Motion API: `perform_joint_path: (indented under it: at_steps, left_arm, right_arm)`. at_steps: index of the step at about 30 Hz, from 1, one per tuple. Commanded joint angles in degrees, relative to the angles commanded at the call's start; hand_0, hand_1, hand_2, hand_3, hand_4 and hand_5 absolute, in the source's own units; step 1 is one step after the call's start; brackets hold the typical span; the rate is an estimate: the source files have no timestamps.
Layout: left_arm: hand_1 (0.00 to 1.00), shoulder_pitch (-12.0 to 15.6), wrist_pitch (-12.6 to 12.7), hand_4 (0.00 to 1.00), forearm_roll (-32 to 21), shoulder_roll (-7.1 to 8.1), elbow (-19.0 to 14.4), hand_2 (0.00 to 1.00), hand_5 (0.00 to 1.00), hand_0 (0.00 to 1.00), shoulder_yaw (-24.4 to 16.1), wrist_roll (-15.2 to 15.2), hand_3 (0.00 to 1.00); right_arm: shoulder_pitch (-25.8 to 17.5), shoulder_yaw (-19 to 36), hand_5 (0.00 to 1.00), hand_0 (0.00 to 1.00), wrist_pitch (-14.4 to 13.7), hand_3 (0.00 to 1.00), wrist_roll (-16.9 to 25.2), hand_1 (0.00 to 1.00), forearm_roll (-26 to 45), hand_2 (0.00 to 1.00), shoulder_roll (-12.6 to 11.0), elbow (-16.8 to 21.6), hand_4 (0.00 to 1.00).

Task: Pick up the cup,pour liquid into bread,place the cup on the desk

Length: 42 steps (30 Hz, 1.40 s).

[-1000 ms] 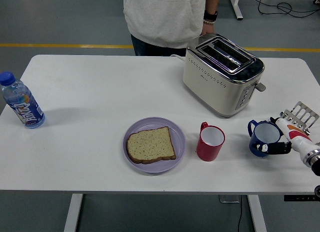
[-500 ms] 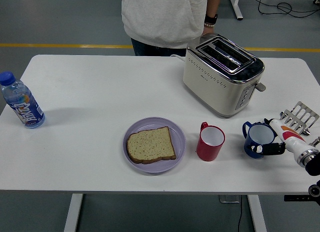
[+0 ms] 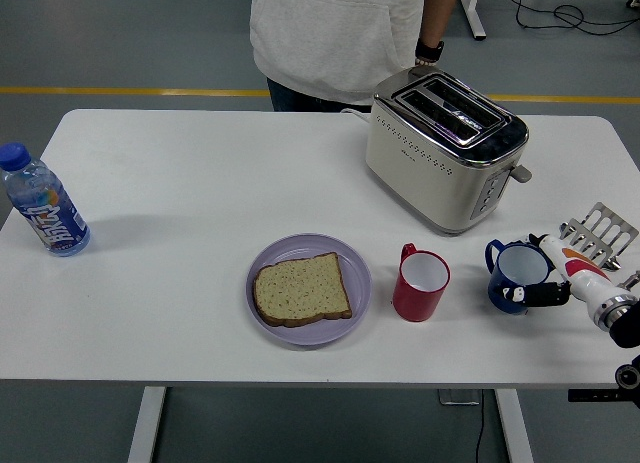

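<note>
- Since one second ago, the blue cup has moved a little to the left on the white surface, toward the red cup, and the right hand has moved with it.
- Between half a second ago and now, the cup and the hand are almost at the same place.
- Right hand comes in from the right edge and its fingers are curled around the blue cup, one on the front of the cup wall and the other at its back.
- Blue cup is upright, with its handle pointing to the left; I cannot tell if its bottom touches the surface or is just above it.
- Red cup stands upright just beside the purple plate, on the plate's right.
- One slice of bread lies flat on the plate.
- Behind the cups stands a cream toaster, and a metal rack lies near the right edge.
- At the far left stands a water bottle with a blue cap.
- On the far side stands a person, whose hand is now just behind the toaster.
</note>
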Motion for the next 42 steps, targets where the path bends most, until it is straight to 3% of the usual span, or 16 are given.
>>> perform_joint_path:
  at_steps: [42]
  left_arm:
    - [0.709,-0.63,0.04,0.251,-1.0,-0.07,-0.1,0.711,0.998,0.695,0.52,-0.32,0.567]
  right_arm:
    - [0.77,-1.05,0.07,0.472,0.53,0.574,-0.04,0.456,0.25,0.566,0.12,-0.78,0.677]
